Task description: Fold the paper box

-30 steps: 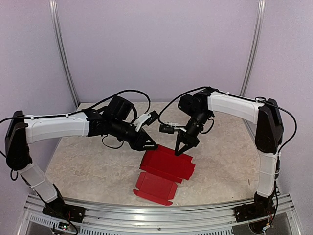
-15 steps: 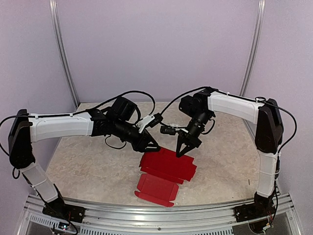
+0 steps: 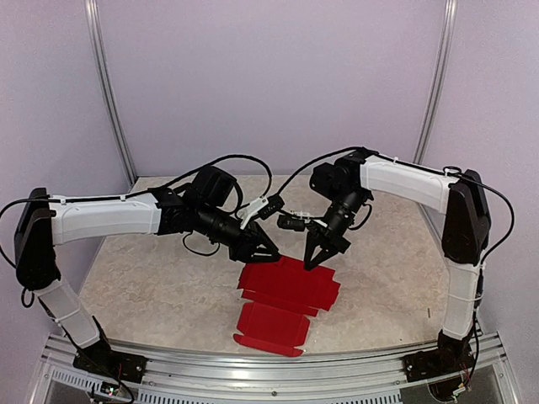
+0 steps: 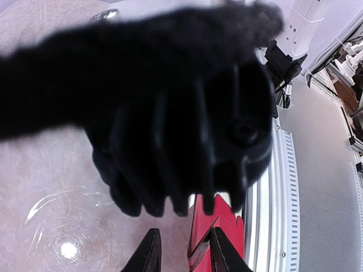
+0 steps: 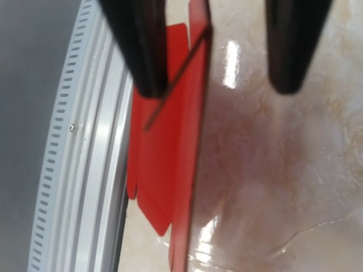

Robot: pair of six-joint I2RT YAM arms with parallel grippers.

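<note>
Found the paper box (image 3: 282, 305) at the middle of the table (image 3: 160, 282), nearest flap flat and just short of the front rail (image 3: 253, 358), far panels lifted off the surface. Judged it light, thin and springy: quick to crease, apt to slide on the glossy top under a push, easy to crush if squeezed mid-panel. Reckoned the best hold to be a flap's free edge, close to a fold line.

Saw the left gripper (image 3: 269, 252) at the far left corner, fingers (image 4: 148, 255) apart around a raised flap, nothing clamped yet. Saw the right gripper (image 3: 312, 262) at the far edge, tips down, its own fingers (image 5: 139, 51) apart astride an upright edge, perhaps brushing it, the view too blurred to settle.

Noted the left arm stretched low across the table, wrist tipped toward the card. Noted the right arm with elbow high, forearm reaching inward, wrist bent steeply down.
</note>
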